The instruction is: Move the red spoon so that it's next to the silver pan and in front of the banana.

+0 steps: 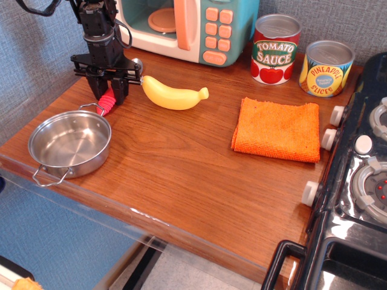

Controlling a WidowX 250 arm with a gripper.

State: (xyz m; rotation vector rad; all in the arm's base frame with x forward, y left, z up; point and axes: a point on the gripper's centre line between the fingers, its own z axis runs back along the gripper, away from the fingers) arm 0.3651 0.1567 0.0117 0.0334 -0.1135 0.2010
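Observation:
The red spoon (107, 104) lies on the wooden counter at the back left, its red handle pointing toward the silver pan (69, 144) and its metal bowl mostly hidden behind the gripper. My gripper (109, 96) stands upright over the handle, with its fingers closed in on both sides of it. The banana (173, 95) lies just right of the gripper. The pan sits at the front left and holds nothing.
A toy microwave (193, 27) stands behind the gripper. A tomato sauce can (275, 49) and a pineapple can (326, 68) stand at the back right. An orange cloth (278, 128) lies right of centre. A toy stove (363, 181) borders the right edge.

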